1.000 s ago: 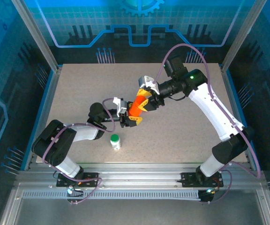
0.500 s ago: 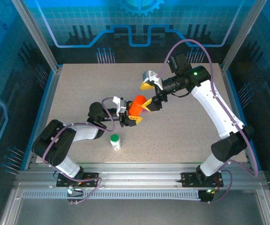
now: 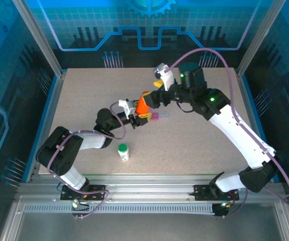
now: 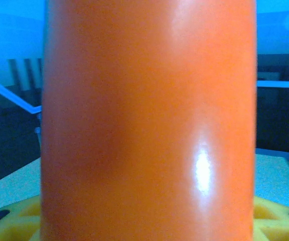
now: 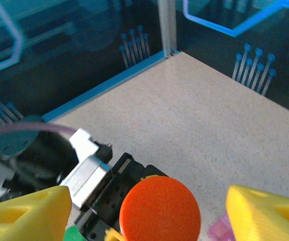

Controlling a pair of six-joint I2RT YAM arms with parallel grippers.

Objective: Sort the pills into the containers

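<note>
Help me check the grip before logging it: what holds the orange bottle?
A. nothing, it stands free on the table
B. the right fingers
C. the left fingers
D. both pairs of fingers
C: the left gripper has its yellow fingers closed on the orange bottle, while the right gripper is open, its fingers standing clear on either side of the cap.

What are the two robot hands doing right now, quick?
Left gripper: closed on the glossy all-orange cylindrical bottle.
Right gripper: open, holding nothing, above that bottle's top.
</note>
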